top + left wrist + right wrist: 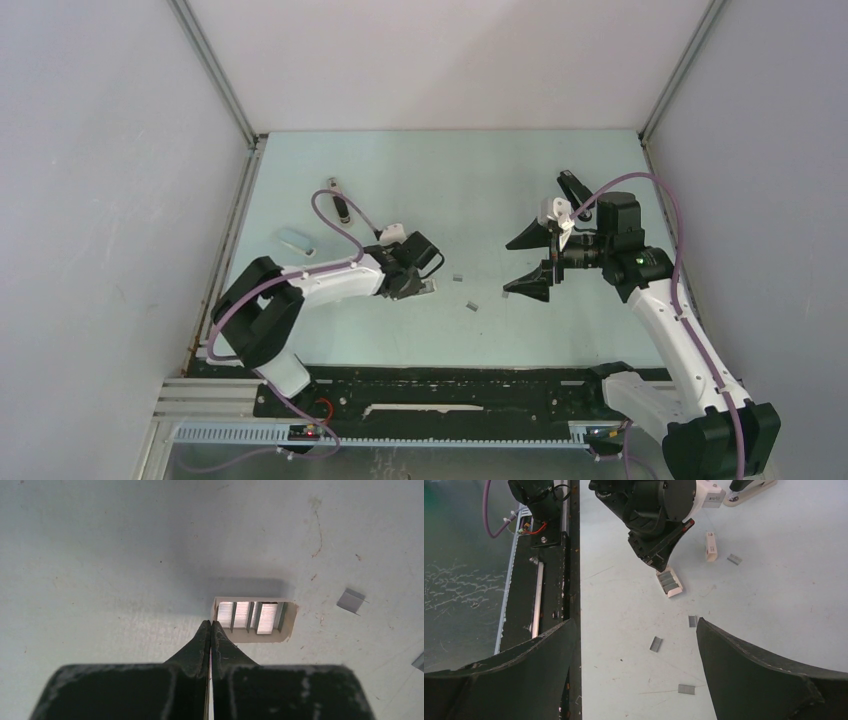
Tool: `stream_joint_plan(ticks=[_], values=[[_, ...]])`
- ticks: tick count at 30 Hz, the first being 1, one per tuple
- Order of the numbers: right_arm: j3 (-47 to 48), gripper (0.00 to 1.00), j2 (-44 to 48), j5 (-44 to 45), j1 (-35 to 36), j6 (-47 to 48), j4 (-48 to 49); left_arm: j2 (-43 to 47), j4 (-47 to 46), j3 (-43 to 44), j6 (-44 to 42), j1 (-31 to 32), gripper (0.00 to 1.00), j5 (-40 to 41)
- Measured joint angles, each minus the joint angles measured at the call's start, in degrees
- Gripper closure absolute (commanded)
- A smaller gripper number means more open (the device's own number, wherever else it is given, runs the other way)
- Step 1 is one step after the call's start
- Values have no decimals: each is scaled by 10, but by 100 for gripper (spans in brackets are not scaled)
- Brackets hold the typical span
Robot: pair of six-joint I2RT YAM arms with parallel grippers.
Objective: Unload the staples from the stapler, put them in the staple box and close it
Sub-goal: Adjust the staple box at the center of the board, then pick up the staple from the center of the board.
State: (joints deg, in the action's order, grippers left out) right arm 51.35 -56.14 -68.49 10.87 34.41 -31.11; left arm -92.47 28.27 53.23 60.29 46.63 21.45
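Note:
The stapler [340,203] lies far back on the left, black with a silver arm; its end also shows in the right wrist view [749,487]. Loose grey staples [470,306] are scattered mid-table, two of them [655,644] [686,689] between my right fingers' spread. My left gripper [431,287] [210,624] is shut, its tips at the left corner of a small cardboard tray of staple strips [252,617] [669,582]. My right gripper [520,263] [635,622] hovers wide open with nothing in it, right of the loose strips.
A small box sleeve [296,241] [711,546] lies behind the tray. Another staple strip [351,600] sits right of the tray. The black base rail [559,555] runs along the table's near edge. Grey walls close in both sides.

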Motion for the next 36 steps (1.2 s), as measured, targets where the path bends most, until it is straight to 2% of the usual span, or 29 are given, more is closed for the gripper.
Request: stream_joint_plan(ticks=[2, 5, 8, 12, 17, 25, 30, 36], values=[[0, 0, 0, 0, 0, 0, 0, -5, -2, 0, 1, 0, 90, 3], [0, 0, 0, 0, 0, 0, 0, -7, -1, 1, -1, 0, 72, 5], [0, 0, 0, 0, 0, 0, 0, -17, 5, 4, -7, 0, 65, 8], [0, 0, 0, 0, 0, 0, 0, -25, 17, 8, -10, 0, 60, 8], [0, 0, 0, 0, 0, 0, 0, -18, 31, 10, -23, 0, 60, 9], [0, 0, 2, -2, 0, 3, -8, 99, 43, 10, -71, 0, 59, 13], [0, 0, 2, -1, 0, 9, -13, 161, 7, -5, -156, 0, 53, -11], [0, 0, -4, 23, 28, 23, -14, 237, -87, -92, -261, 0, 41, -69]])
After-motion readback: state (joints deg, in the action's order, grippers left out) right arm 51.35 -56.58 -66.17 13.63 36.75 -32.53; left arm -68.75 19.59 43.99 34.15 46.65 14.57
